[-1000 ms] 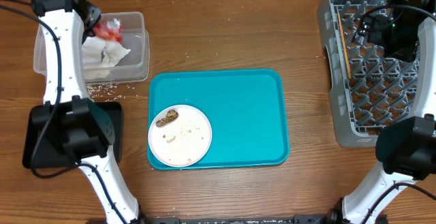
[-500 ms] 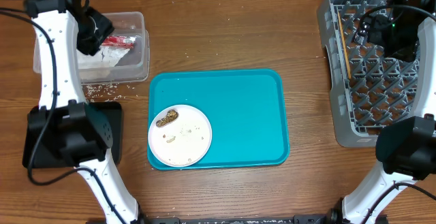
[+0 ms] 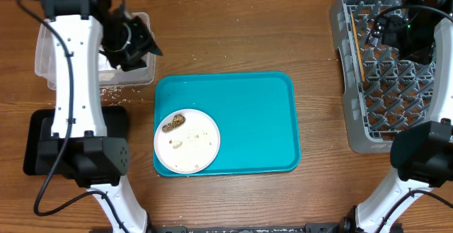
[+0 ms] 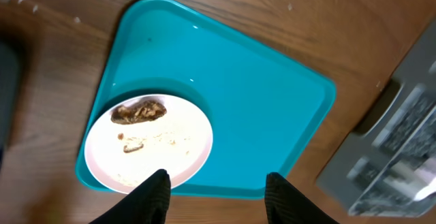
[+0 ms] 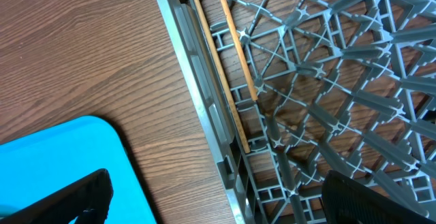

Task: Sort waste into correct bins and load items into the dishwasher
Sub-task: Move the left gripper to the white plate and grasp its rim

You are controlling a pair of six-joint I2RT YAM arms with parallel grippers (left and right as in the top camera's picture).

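Observation:
The round white plate (image 3: 187,140) lies on the teal serving tray (image 3: 248,112), with the brown food lump (image 3: 173,123) and some rice on it. My left gripper (image 3: 141,45) is open and empty, above the near right corner of the clear tub (image 3: 145,20); the arm hides the tub's contents. In the left wrist view the plate (image 4: 150,139) and lump (image 4: 139,111) lie beyond the spread fingers (image 4: 221,197). My right gripper (image 3: 386,29) is open and empty over the grey dish rack (image 3: 382,105). The chopsticks (image 5: 228,67) lie in the rack along its left edge.
Loose rice grains (image 3: 106,91) lie on the wood in front of the tub. The black tray (image 3: 35,144) sits at the left, mostly under the left arm's base. The dish rack (image 4: 395,163) fills the right side of the table.
My left gripper let the red wrapper go into the clear tub. It then swung right, from the tub's far left to its near right corner. The right arm has not moved.

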